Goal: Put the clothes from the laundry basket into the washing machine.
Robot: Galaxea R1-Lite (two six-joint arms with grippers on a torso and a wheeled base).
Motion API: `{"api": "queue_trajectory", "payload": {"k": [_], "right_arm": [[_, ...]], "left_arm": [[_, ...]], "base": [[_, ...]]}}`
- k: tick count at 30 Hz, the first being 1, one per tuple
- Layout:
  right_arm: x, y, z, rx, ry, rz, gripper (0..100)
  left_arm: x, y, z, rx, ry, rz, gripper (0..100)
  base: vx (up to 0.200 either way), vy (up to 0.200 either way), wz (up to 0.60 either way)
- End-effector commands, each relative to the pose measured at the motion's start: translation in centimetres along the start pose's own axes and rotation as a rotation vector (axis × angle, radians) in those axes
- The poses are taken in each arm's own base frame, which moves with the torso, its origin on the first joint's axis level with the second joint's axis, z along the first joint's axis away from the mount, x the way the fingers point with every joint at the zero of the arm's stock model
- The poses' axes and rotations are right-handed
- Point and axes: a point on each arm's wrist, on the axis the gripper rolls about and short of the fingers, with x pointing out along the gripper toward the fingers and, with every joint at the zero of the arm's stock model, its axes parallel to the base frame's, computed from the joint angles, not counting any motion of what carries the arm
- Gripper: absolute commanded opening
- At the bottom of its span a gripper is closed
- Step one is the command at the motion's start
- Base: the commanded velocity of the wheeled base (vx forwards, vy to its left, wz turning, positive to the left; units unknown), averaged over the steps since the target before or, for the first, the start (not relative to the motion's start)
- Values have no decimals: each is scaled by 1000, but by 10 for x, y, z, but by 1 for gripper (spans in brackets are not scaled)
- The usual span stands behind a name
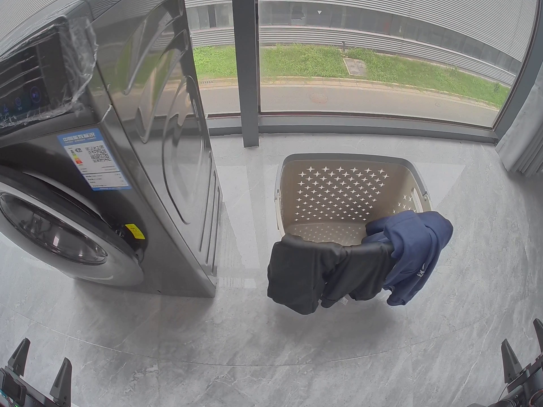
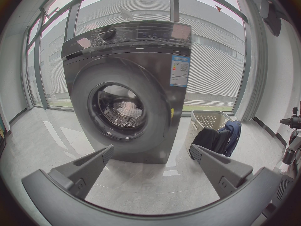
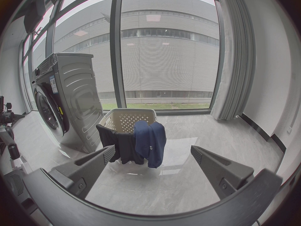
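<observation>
A beige laundry basket (image 1: 345, 193) stands on the floor by the window, right of the grey washing machine (image 1: 141, 142). A black garment (image 1: 322, 272) and a navy garment (image 1: 416, 250) hang over the basket's near rim. The machine's round door (image 2: 120, 109) is ajar in the left wrist view. My left gripper (image 1: 39, 368) is low at the near left, open and empty. At the near right, well short of the basket, my right gripper (image 1: 523, 349) is open and empty too. The right wrist view faces the basket (image 3: 130, 118) with both garments (image 3: 150, 142).
A big window with a dark upright frame post (image 1: 246, 57) runs behind the basket. A grey curtain (image 1: 523, 137) hangs at the far right. Bare marble floor (image 1: 271, 334) lies between my grippers and the basket.
</observation>
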Motion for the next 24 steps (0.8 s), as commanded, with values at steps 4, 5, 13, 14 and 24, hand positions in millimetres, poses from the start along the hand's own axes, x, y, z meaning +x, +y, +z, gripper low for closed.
{"api": "queue_trajectory", "payload": {"k": [4,5,13,14,24], "right_arm": [[0,0,-5,-1,3,2,100],[0,0,-5,-1,3,2,100],[0,0,-5,-1,3,1,100],[0,0,-5,-1,3,1,100],[0,0,-5,-1,3,1,100]], "left_arm": [[0,0,-4,-1,5,1,100],[0,0,-4,-1,5,1,100],[0,0,-4,-1,3,0,100],[0,0,-4,-1,5,1,100],[0,0,-4,-1,3,0,100]], "base": [[0,200,0],[0,200,0],[0,200,0],[0,200,0],[0,120,0]]}}
